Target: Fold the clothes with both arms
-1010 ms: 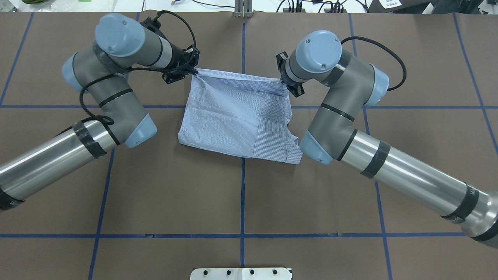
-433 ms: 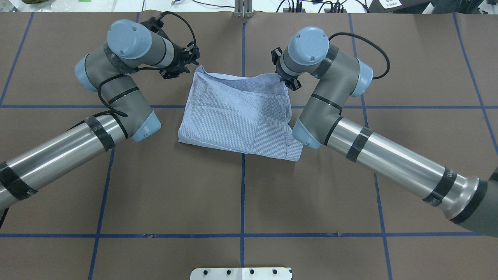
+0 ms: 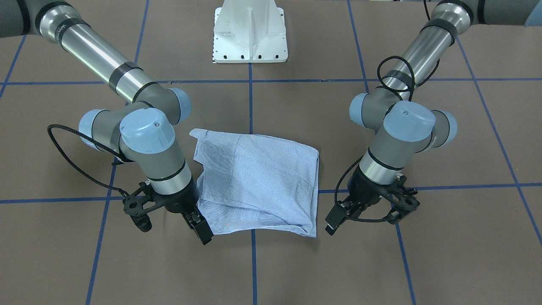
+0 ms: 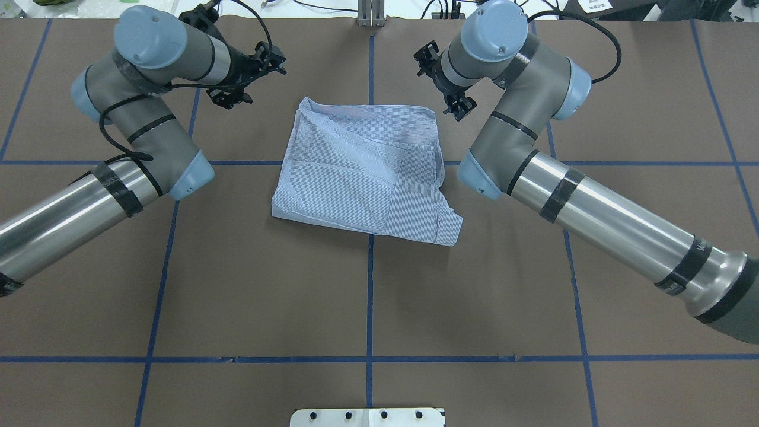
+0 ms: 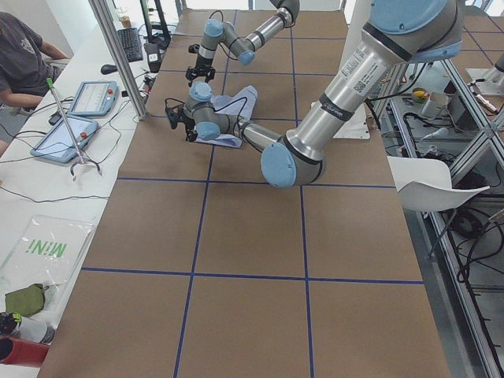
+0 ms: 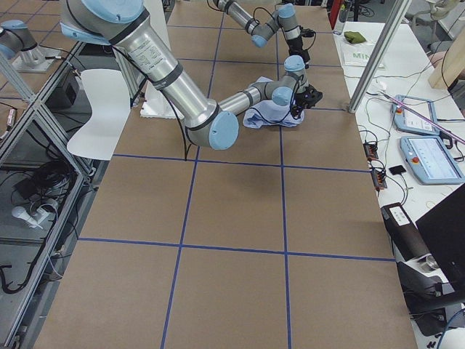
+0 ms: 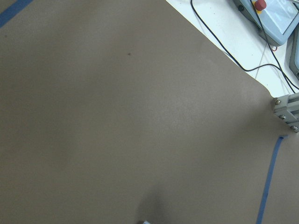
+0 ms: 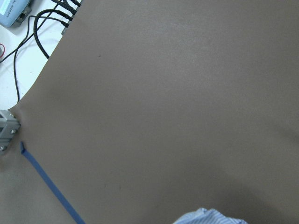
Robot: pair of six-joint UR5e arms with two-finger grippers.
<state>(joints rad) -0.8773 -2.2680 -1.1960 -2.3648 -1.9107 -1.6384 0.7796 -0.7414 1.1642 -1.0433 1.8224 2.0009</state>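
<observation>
"How many garments?"

"One shirt (image 4: 362, 172), folded on the one table (image 4: 237, 284)."

"And arms?"

"Two. The left arm (image 4: 142, 136) is on one side of the shirt and the right arm (image 4: 611, 225) on the other. Each has one set of jaws, so two sets."

"Anything else?"

"One white base (image 3: 250, 31) on the robot's side of the shirt, and one white chair (image 5: 429, 185) beyond it. On the shirt's far side, off the table, there's a tablet (image 5: 93, 98), a second tablet (image 5: 61, 140) and one person (image 5: 24, 55)."

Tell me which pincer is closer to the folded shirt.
The right pincer: in the front-facing view one of its fingers reaches the shirt at its edge, while the left pincer stands apart across a visible gap.
</observation>
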